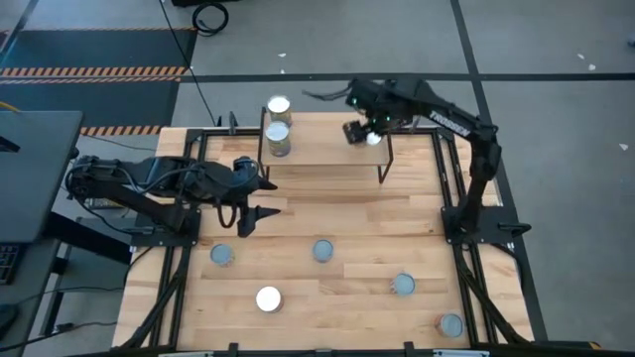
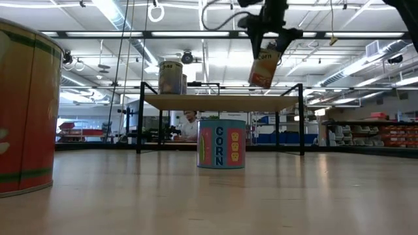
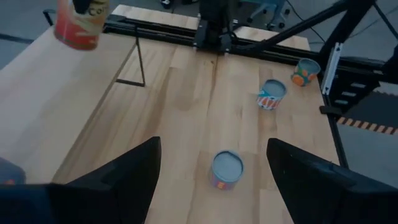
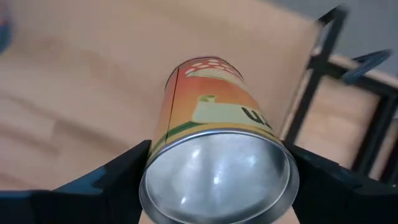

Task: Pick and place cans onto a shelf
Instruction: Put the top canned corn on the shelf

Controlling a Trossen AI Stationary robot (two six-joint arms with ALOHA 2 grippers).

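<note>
The shelf (image 1: pixel 327 149) stands at the table's far side, with two cans (image 1: pixel 279 124) upright on the left end of its top board. My right gripper (image 1: pixel 364 134) is shut on an orange-labelled can (image 2: pixel 263 67) above the right part of the top board (image 2: pixel 222 102). My left gripper (image 1: pixel 258 220) is open and empty over the table in front of the shelf's left end. In its wrist view a grey-topped can (image 3: pixel 227 169) stands on the table beyond its fingers. Several more cans stand upright on the table, among them a white-topped one (image 1: pixel 268 297) and a "CORN" can (image 2: pixel 221 143). My right gripper pinches the can's side wall (image 4: pixel 163 134) between its two fingers, close to the can's silver end (image 4: pixel 217 177). The fingers (image 4: pixel 118 180) come from above. The can hangs tilted below them, clear of the shelf board.
Cans stand on the near half of the table, at left (image 1: pixel 222 255), at middle (image 1: pixel 322 250), at right (image 1: pixel 403 285) and at the near right corner (image 1: pixel 451 325). A large can (image 2: pixel 26 108) stands close to the low camera. Black frame rails run along the table's edges.
</note>
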